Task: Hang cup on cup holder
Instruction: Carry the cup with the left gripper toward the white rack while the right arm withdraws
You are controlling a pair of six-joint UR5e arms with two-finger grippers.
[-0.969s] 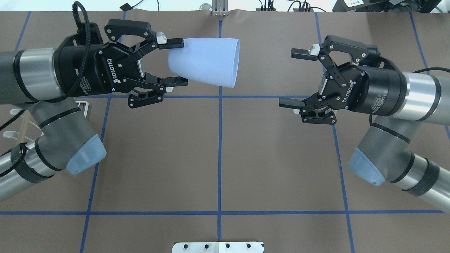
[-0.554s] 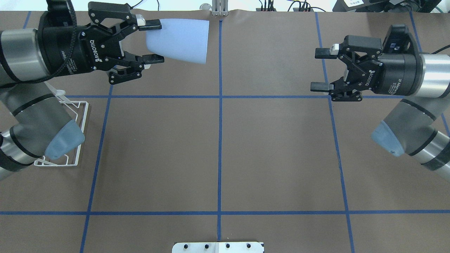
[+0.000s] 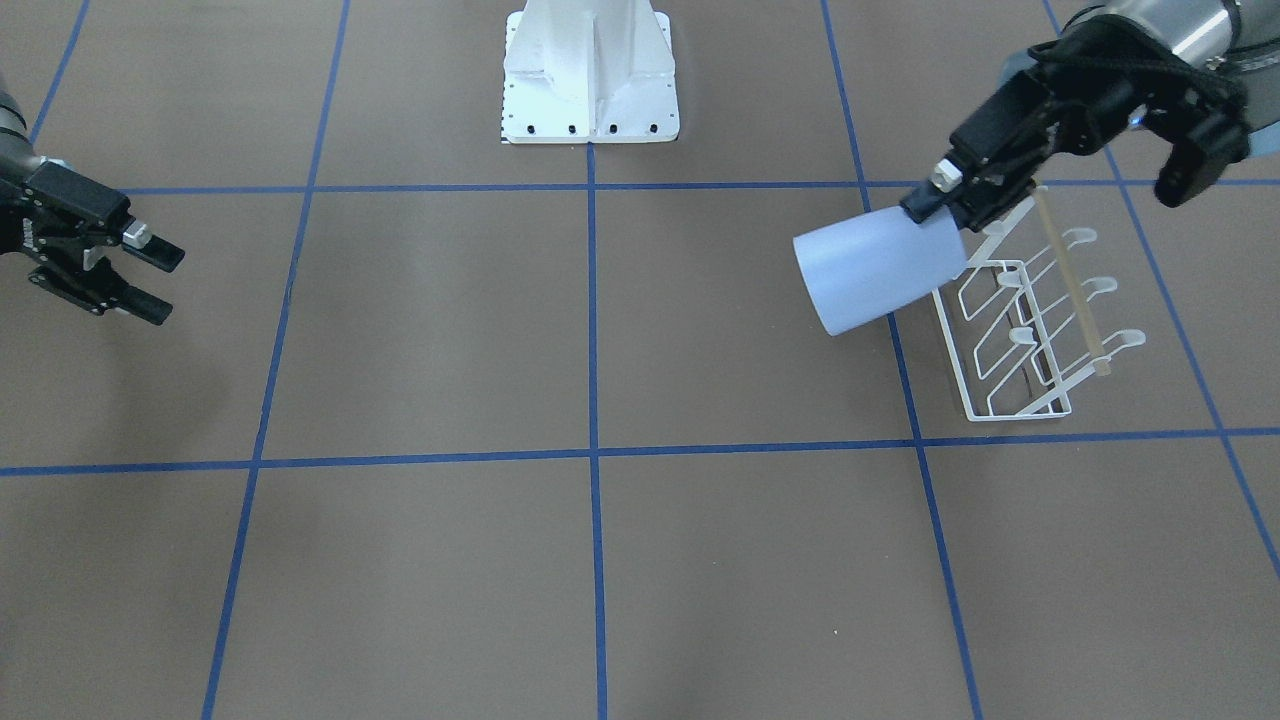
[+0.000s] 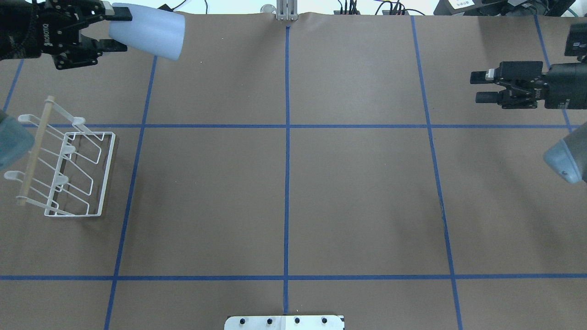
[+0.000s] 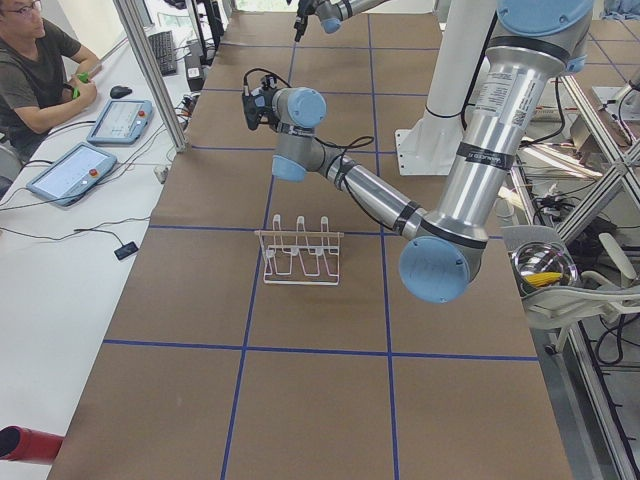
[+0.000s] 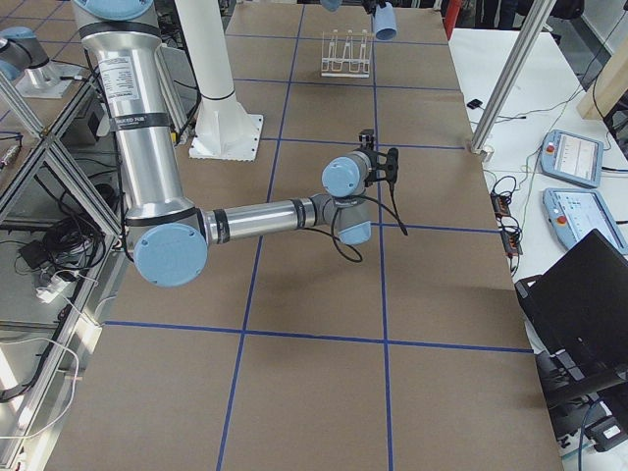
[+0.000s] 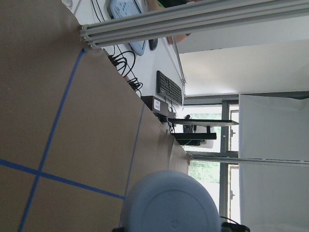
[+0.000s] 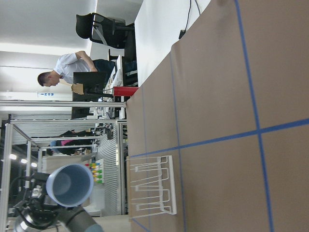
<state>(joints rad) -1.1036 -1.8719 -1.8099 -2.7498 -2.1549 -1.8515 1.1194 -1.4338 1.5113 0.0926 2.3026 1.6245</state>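
The light blue cup (image 4: 149,30) is held on its side in the air at the far left corner, rim towards the table's middle. My left gripper (image 4: 120,30) is shut on its narrow base end. The front view shows the cup (image 3: 875,270) raised beside the rack, and the left wrist view shows its base (image 7: 169,203). The white wire cup holder (image 4: 69,169) stands on the table at the left, nearer me than the cup, prongs bare; it also shows in the front view (image 3: 1030,320). My right gripper (image 4: 480,86) is open and empty at the far right.
The white robot pedestal (image 3: 590,80) stands at the middle of the near edge. Blue tape lines cross the brown table (image 4: 284,201). An operator (image 5: 40,70) sits past the far edge with tablets on a side desk.
My left arm has carried the cup left and towards the far edge, uncovering the rack. My right gripper has drawn back to the right, still open.
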